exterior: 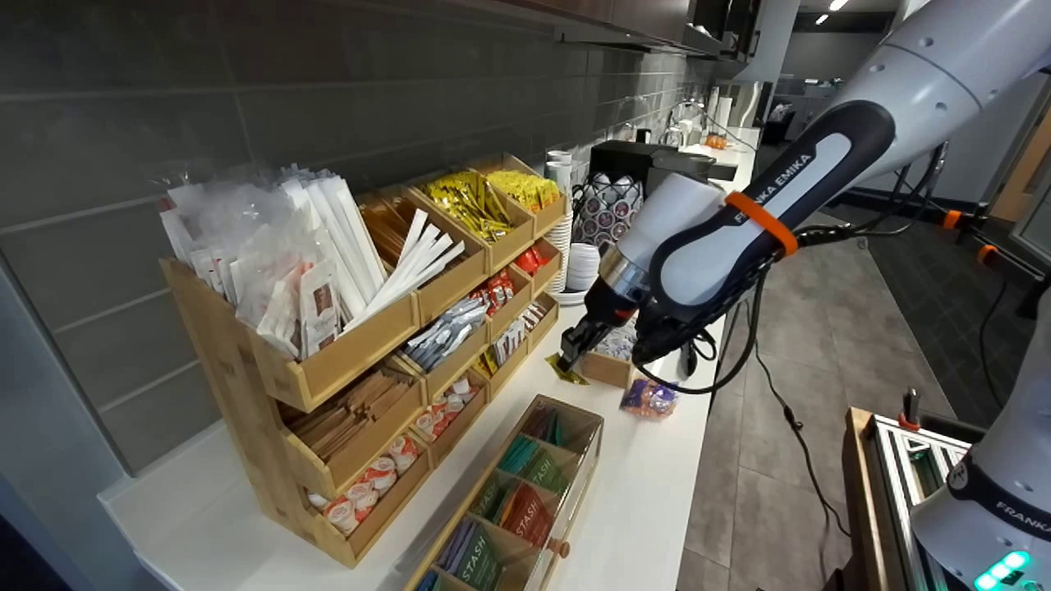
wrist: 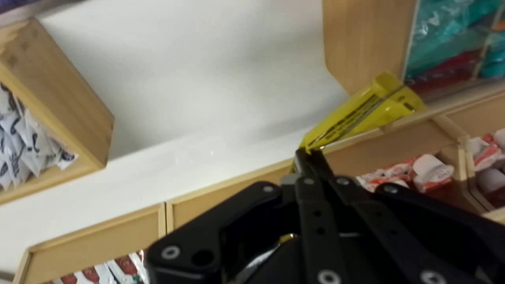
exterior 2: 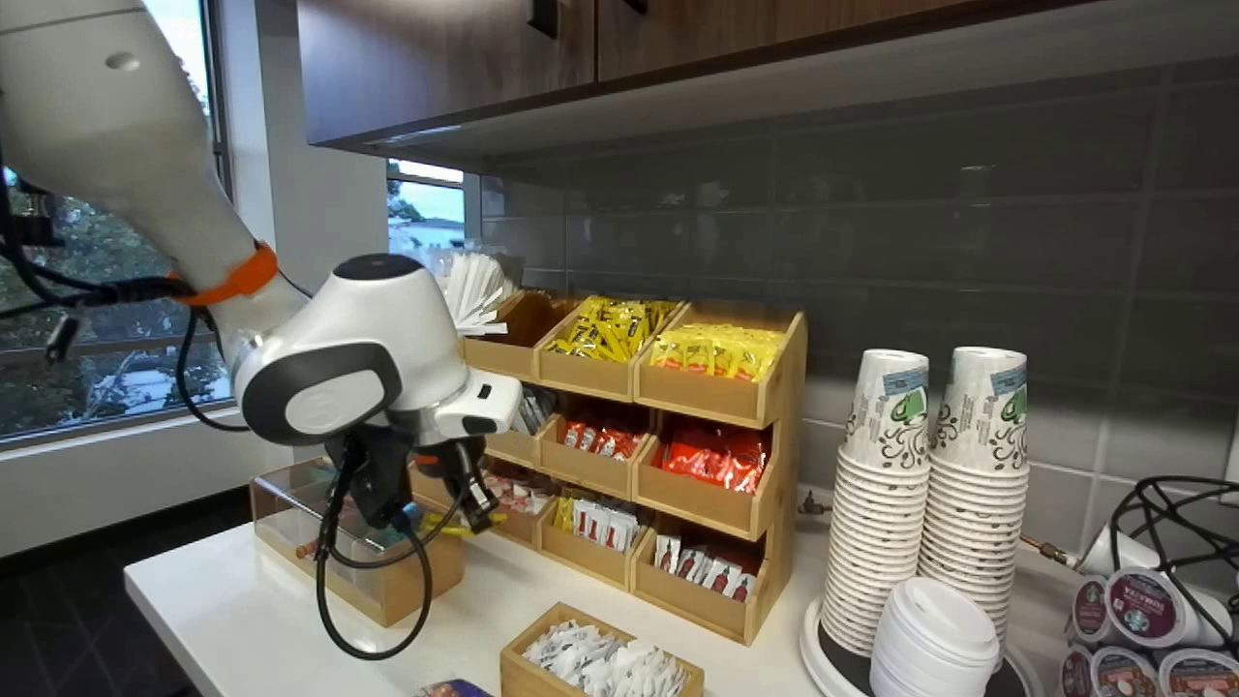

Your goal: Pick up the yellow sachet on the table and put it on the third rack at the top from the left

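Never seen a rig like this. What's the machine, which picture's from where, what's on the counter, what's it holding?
It's one robot arm, gripping with two black fingers. Two pictures come from cameras outside the robot in different places; the close-up is from a camera on its wrist. The white countertop holds, among other things, a stepped wooden organiser, a tea box, a smaller box of white packets and a purple-and-orange packet. The fingers are closed on one end of a yellow sachet; the rest sticks out past their tips.
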You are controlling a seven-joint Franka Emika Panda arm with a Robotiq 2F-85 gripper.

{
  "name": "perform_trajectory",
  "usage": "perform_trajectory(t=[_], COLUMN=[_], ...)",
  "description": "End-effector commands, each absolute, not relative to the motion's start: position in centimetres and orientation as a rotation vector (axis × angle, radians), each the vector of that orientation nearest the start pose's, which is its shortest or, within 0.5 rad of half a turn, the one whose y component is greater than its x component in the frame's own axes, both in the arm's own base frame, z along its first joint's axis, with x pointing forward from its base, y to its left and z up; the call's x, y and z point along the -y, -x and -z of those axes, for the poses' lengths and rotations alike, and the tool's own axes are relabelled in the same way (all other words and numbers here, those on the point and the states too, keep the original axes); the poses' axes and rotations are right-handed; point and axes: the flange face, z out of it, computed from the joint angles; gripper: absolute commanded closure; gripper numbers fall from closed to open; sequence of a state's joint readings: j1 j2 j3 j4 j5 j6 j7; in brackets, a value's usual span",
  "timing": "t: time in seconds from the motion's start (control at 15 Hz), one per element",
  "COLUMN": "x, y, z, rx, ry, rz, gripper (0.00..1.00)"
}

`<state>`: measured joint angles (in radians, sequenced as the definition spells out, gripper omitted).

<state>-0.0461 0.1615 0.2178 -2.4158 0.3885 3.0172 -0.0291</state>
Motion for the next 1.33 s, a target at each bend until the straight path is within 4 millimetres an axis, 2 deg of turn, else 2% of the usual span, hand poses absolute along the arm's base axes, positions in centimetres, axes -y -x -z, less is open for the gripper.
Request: perform_trajectory(t=[0.0,0.33,0.4,0.53,0.8,1.0,1.27], x=[-6.6,-7.2,-7.0,-7.1,-7.1,-7.0,-7.0], y=[-51.2,-51.8,-52.1,-52.1,-52.1,-53.5,-56.3], z=[-34.3,-41.7,-39.8,-41.7,-41.8,-43.1,-45.9], rx=[-0.22,-0.221,-0.223,-0.223,-0.226,-0.261,-0.279], ry=[2.823,2.695,2.735,2.703,2.699,2.659,2.592], rz=[0.762,0.947,0.901,0.952,0.954,1.024,1.169], gripper=[1.0,1.0,0.98,0.98,0.98,1.0,1.0])
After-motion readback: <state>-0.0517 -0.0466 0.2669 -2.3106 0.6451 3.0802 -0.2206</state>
